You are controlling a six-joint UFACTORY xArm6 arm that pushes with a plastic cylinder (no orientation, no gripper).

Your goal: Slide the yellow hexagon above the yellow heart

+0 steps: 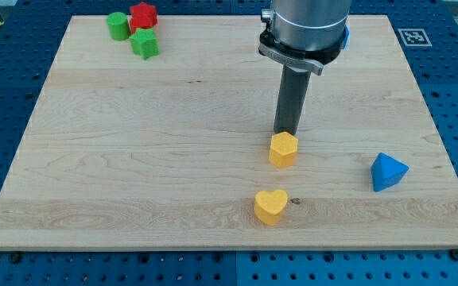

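No readable text; only a black-and-white fiducial marker on the board's top-right corner.

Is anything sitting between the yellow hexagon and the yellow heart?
No. In the camera view, only bare wood separates the yellow hexagon from the yellow heart. My tip sits just above the hexagon.

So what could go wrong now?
1. My tip sits right at the top edge of the hexagon, with the heart just below. Pushing further down might knock the heart away.
2. The hexagon already looks above the heart, slightly to the view's right. A sideways nudge could spoil that.
3. A hard push rightward could send it toward the blue block.
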